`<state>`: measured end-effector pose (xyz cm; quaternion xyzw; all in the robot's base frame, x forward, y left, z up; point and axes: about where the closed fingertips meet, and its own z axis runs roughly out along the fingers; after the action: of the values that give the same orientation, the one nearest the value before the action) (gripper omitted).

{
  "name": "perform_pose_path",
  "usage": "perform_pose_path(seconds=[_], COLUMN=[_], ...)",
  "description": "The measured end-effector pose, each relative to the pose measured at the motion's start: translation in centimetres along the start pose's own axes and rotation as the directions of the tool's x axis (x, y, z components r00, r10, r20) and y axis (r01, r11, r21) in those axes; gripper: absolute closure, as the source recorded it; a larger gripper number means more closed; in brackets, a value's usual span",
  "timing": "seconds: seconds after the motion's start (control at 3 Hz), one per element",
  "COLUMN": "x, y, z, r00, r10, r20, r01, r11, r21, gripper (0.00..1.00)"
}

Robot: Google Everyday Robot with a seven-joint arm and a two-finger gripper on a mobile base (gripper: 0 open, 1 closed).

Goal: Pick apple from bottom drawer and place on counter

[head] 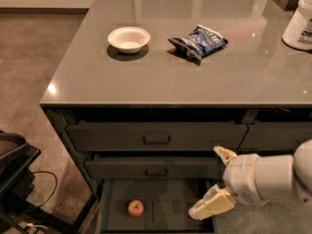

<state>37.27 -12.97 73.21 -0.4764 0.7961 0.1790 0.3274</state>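
Apple [135,208] in bottom drawer [170,209], spread claw [204,182] to its right

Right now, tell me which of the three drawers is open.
The bottom drawer, pulled out with the apple on its floor; the two upper drawers are shut. The open gripper hovers at its right end.

Apple [135,208] in bottom drawer [170,206], jaws spread, right of it

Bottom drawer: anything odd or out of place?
Only the apple, lying loose left of centre on the floor of the open bottom drawer, an odd place for fruit. End effector hangs open at its right end, clear of the apple.
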Motion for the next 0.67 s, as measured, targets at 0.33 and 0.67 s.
perform_pose_path(seconds=[0.33,0.67], x=[2.9,5.3], y=[0.9,1.2], z=[5.5,10.3], r00=[0.990,0.972], r10=[0.082,0.151], r20=[0.114,0.179], r01=[-0.080,-0.144], r11=[0.9966,0.9882], r21=[-0.018,-0.051], gripper=[0.00,0.00])
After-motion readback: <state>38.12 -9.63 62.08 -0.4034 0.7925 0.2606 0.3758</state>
